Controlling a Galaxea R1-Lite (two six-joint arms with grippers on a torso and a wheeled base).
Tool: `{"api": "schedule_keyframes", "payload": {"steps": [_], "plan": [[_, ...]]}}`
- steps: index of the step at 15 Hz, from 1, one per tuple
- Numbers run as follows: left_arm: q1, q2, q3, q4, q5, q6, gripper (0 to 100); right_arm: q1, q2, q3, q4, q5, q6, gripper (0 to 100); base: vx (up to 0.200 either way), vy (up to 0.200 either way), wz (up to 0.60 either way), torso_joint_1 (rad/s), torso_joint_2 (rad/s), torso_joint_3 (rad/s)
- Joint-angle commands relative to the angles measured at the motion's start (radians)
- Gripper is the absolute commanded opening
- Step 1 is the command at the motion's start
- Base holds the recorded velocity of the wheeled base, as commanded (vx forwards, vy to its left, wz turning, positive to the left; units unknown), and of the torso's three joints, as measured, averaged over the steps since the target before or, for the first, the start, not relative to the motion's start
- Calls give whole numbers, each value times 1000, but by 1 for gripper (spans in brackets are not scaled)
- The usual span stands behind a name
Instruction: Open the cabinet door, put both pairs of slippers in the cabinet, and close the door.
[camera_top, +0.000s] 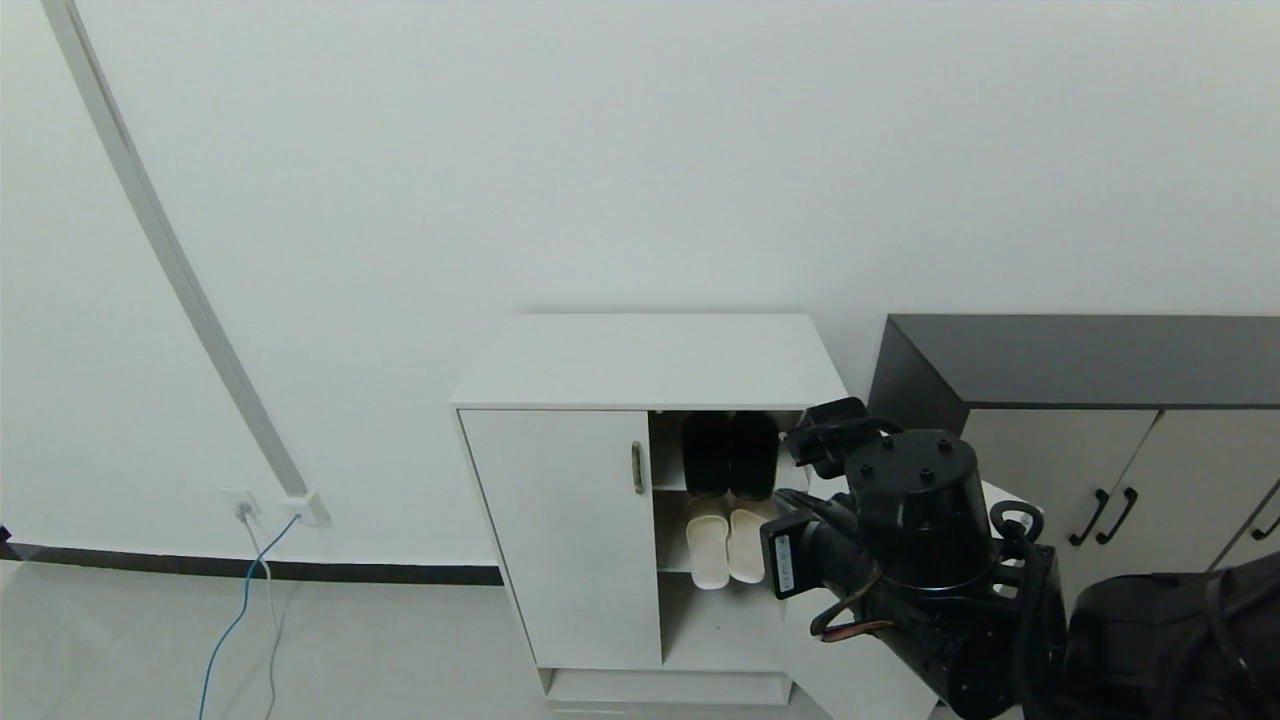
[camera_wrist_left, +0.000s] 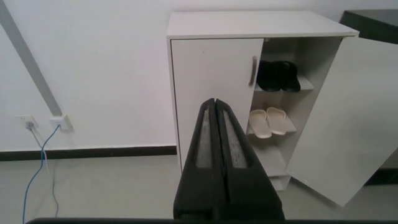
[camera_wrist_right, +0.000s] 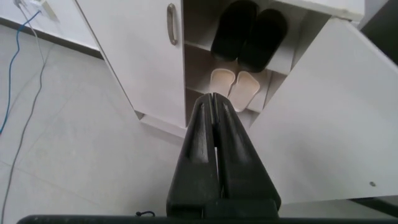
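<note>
Cabinet door (camera_wrist_left: 367, 118): hanging open, judged light and stiff; to be pushed near its free edge. Left gripper (camera_wrist_left: 215, 101), right gripper (camera_wrist_right: 213, 96): being held pressed together, empty, before the cabinet (camera_top: 650, 360).

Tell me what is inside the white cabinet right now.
The white cabinet holds black slippers on its upper shelf and white slippers on the shelf below. Anything behind the closed door is hidden.

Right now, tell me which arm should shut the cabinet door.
Right. Black slippers and white slippers are shelved; the right gripper hangs by the open door, the left gripper farther back.
</note>
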Motion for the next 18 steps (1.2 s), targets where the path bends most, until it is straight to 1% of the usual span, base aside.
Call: {"api": "schedule_keyframes", "payload": {"steps": [1, 6, 13, 18], "plan": [[0, 1, 0, 0, 0, 1, 0, 0, 2, 1, 0, 0, -1, 0, 0, 0, 0, 115, -305, -154], [2, 1, 0, 0, 0, -1, 0, -2, 2, 3, 1, 0, -1, 0, 0, 0, 0, 7, -14, -7], [0, 1, 0, 0, 0, 1, 0, -19, 7, 3, 0, 0, -2, 0, 0, 0, -600, 5, 0, 2], [2, 1, 0, 0, 0, 1, 0, -20, 10, 3, -3, 1, -4, 0, 0, 0, 0, 0, 0, 0]]}}
